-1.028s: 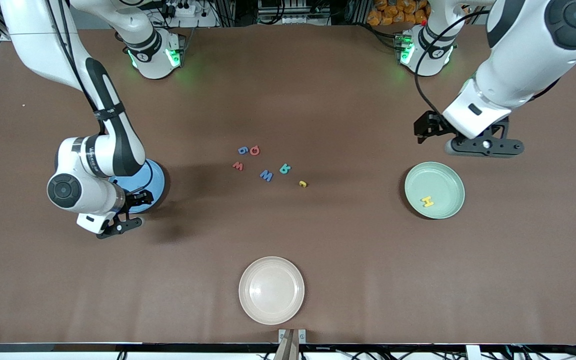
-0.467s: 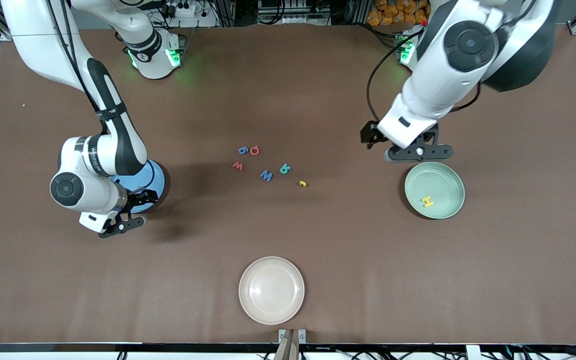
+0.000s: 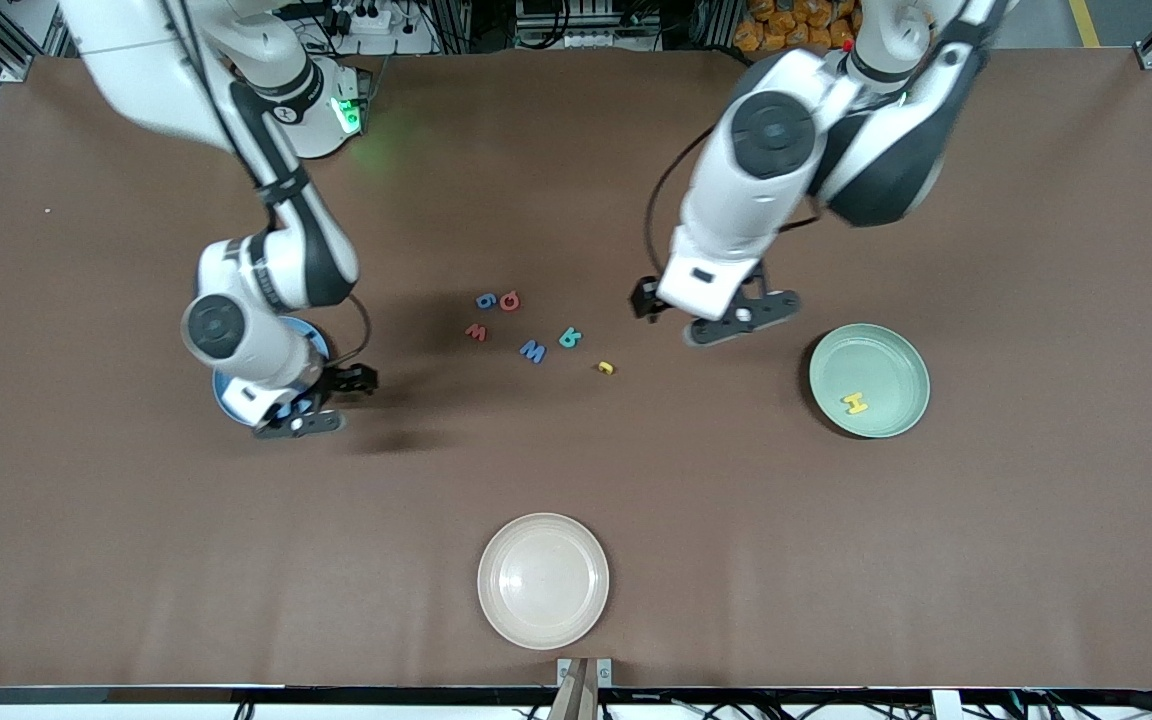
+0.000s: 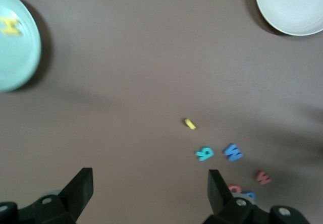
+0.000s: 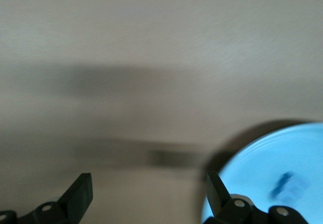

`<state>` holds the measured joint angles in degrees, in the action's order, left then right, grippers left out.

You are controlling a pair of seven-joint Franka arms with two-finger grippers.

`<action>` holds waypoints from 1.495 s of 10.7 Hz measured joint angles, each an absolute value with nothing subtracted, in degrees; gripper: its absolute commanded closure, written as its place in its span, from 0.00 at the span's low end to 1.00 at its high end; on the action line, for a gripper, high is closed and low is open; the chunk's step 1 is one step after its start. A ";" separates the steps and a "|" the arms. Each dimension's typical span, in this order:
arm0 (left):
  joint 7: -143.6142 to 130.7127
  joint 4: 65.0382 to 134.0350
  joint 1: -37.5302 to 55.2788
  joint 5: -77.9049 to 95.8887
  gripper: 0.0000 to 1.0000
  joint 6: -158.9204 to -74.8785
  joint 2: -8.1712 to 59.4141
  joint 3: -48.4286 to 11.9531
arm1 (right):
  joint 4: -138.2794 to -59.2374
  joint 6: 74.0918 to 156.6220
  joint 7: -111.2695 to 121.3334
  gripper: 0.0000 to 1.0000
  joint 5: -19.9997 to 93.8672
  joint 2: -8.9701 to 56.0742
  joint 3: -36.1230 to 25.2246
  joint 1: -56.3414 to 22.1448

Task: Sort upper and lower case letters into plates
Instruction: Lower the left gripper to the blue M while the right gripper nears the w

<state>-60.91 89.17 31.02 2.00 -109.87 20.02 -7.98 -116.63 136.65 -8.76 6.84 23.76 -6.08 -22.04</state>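
Six loose letters (image 3: 534,330) lie mid-desk, between the blue plate (image 3: 229,392) and the green plate (image 3: 869,380), which holds a yellow H (image 3: 854,403). A blue letter (image 5: 287,186) lies in the blue plate. The left hand (image 3: 726,322) hangs released beside the letters; the right hand (image 3: 321,400), released, is over the blue plate's edge.

A yellow letter (image 3: 854,403) reading "H" lies in the mint green plate (image 3: 896,355). On the desk (image 3: 576,200), a blue letter (image 3: 533,351) and a red letter (image 3: 476,332) at its ten o'clock each read "M", case unclear. The other small letters cannot be read with certainty.
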 measured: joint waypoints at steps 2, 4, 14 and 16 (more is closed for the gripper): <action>-64.98 86.78 32.80 2.00 0.00 -110.81 23.35 -6.56 | -118.95 136.75 -22.63 0.00 6.95 21.48 -5.85 -26.53; -68.53 86.26 32.78 3.32 0.00 -110.89 24.62 -5.83 | -119.86 137.12 -34.35 0.00 7.00 20.91 -5.77 -31.51; -100.81 84.06 38.80 5.58 0.00 -123.09 35.32 -5.84 | -127.85 151.70 -52.98 0.00 7.29 21.77 -5.45 -39.11; -104.57 83.66 40.11 5.58 0.00 -123.46 36.93 -5.85 | -128.04 153.79 -54.79 0.00 7.31 22.73 -5.36 -39.89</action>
